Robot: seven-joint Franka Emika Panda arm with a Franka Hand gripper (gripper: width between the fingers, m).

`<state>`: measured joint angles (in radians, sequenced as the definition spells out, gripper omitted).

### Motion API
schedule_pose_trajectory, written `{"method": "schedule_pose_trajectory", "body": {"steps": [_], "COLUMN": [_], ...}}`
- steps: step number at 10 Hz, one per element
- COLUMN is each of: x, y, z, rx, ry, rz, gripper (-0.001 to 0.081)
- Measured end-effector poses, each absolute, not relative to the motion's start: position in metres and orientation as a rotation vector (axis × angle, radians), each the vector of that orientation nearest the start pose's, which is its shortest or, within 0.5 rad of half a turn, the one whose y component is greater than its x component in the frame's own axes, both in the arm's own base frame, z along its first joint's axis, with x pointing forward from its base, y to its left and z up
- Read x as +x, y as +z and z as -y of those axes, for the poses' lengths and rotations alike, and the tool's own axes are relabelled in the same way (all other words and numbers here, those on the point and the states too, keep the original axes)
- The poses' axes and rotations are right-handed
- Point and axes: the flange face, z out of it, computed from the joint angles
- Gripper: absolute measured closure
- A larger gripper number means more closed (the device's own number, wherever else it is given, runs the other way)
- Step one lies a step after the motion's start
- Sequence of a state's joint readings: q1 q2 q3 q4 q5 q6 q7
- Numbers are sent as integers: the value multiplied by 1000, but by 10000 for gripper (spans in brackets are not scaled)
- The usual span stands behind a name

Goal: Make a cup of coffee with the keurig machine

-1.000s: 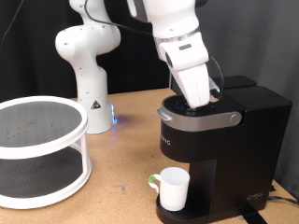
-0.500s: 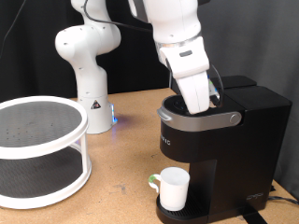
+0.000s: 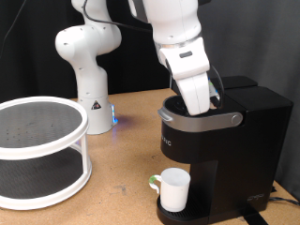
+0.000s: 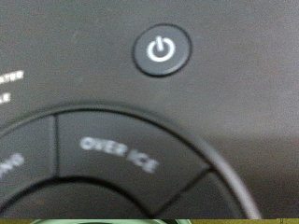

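The black keurig machine [image 3: 225, 145] stands at the exterior view's right. The white cup [image 3: 173, 189] with a bit of green at its handle sits on the machine's drip base, under the spout. My gripper [image 3: 200, 107] is down on the machine's top, at its silver-rimmed button panel; its fingertips are hidden by the hand. The wrist view is very close to the panel and shows the power button [image 4: 161, 49] and a segment marked "OVER ICE" [image 4: 120, 156]. No fingers show in the wrist view.
A white two-tier round rack [image 3: 37, 150] stands at the exterior view's left. The white robot base [image 3: 89, 66] is behind, with a blue light low beside it. The wooden table [image 3: 122, 178] lies between rack and machine.
The gripper has turned slightly over the machine top. The cup and machine have not moved.
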<state>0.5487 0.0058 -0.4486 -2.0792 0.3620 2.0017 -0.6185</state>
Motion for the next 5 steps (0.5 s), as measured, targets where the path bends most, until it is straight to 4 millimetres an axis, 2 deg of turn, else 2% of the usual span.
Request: {"method": "schedule_pose_trajectory", "body": {"steps": [3, 5], "x": [526, 515], "y": [424, 435], "z": [-74, -71], "rx": [-2633, -2586], "ry": [-116, -148], "rz": [867, 911], "gripper": [805, 805]}}
